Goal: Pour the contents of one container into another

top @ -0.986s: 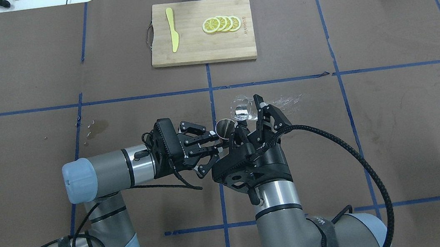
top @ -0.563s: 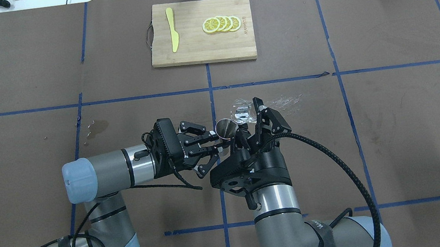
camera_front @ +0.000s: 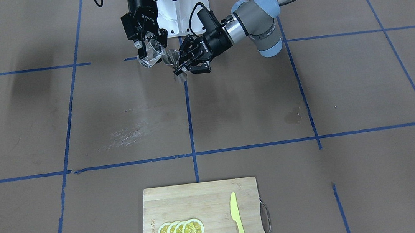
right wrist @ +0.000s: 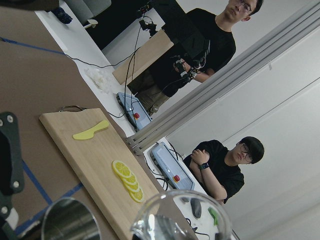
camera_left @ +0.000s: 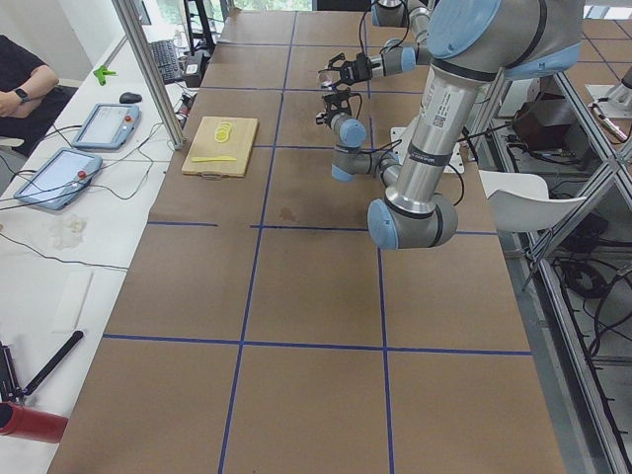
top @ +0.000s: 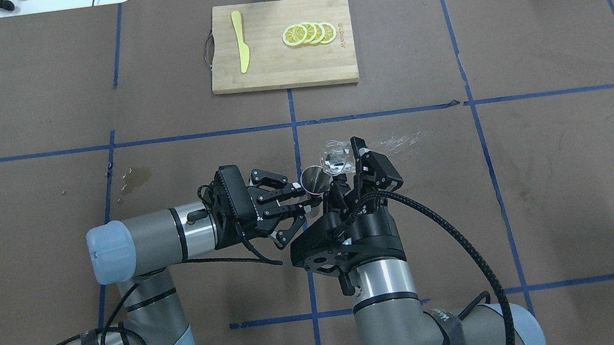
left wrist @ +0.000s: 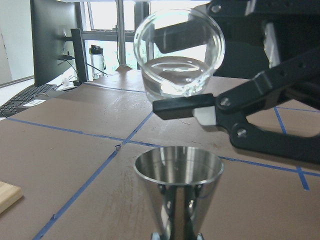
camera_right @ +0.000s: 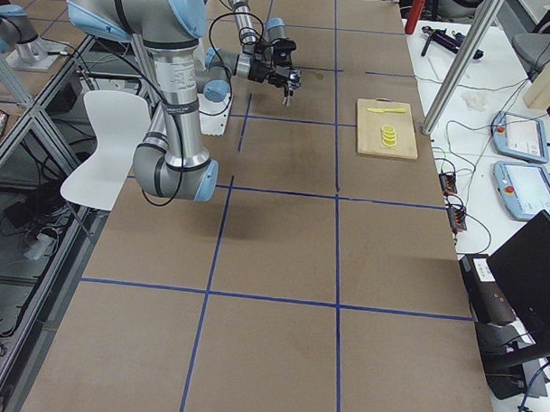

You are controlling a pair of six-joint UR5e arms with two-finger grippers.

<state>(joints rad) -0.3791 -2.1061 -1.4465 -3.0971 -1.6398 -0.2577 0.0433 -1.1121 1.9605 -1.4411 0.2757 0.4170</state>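
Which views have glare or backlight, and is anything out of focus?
Left wrist view: bright windows backlight the glass beaker; the steel jigger is sharp. Right wrist view: the beaker's rim, near the lens, looks soft. Front-facing view: a pale smear shines on the table.

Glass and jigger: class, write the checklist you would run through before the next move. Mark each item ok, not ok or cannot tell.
1. Right gripper shut on glass: ok.
2. Left gripper shut on jigger, jigger upright: ok.
3. Glass mouth tipped towards jigger, above its rim: ok in the left wrist view.
4. Liquid in glass: ok, a little pooled at the low side.
5. Room in jigger: cannot tell, fill level unclear.
6. Glass lip exactly over jigger mouth in depth: cannot tell.
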